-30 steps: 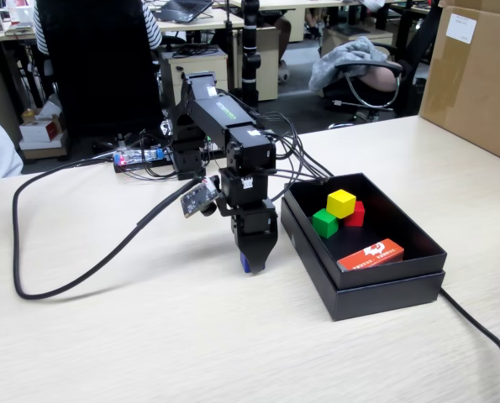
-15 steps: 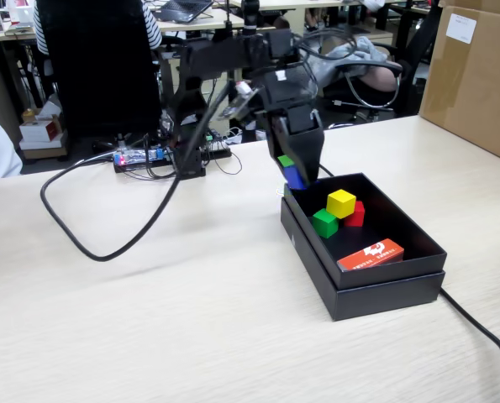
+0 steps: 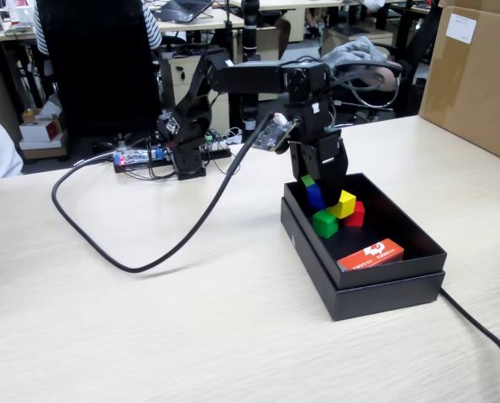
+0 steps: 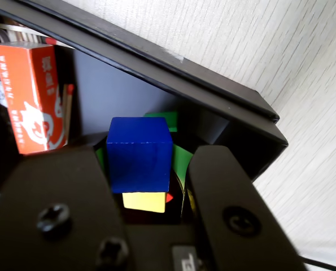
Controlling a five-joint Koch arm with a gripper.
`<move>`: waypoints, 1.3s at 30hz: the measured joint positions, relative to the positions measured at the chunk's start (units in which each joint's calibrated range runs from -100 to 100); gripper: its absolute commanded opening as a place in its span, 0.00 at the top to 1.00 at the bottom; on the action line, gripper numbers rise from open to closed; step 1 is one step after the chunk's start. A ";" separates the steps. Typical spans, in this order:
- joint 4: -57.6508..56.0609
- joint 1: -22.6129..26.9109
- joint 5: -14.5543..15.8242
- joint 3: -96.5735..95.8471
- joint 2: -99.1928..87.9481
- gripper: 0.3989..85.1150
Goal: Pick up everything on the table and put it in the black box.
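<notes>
Cubes first: in the fixed view we see the green cube [image 3: 324,222], the yellow cube [image 3: 345,203] and the red cube [image 3: 355,214] lying together inside the black box [image 3: 376,294], which sits on the pale tabletop [image 3: 149,336]. The blue cube [image 3: 315,196] is over the far end of the box, clamped in the gripper [image 3: 317,195] and just above the other three. An orange packet [image 3: 371,253] lies at the near end of the box, apart from the cubes. We spot no other cube out on the tabletop here, so by our judgement this is the last one to drop.

In the wrist view the blue cube [image 4: 139,154] fills the gap between the two black fingers [image 4: 49,192], which press on its left and right faces. Below it we make out the yellow cube [image 4: 145,201], a sliver of the red cube [image 4: 169,197] and green [image 4: 182,158] at the side. The box wall [image 4: 156,62] runs diagonally above, with the orange packet [image 4: 29,96] at the upper left.

To do the release well, we would say: keep the cube well inside the rim, clear of the wall, and lower it a little so it does not bounce off the pile. Then we should spread the fingers fully and lift straight up. The main risk is the cube tumbling off the yellow one, though the box walls should catch it.
</notes>
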 measured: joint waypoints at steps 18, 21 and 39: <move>-2.48 2.25 1.56 0.00 2.98 0.49; -3.25 2.05 1.51 0.00 2.46 0.48; 5.34 -10.94 0.78 -27.57 -53.20 0.43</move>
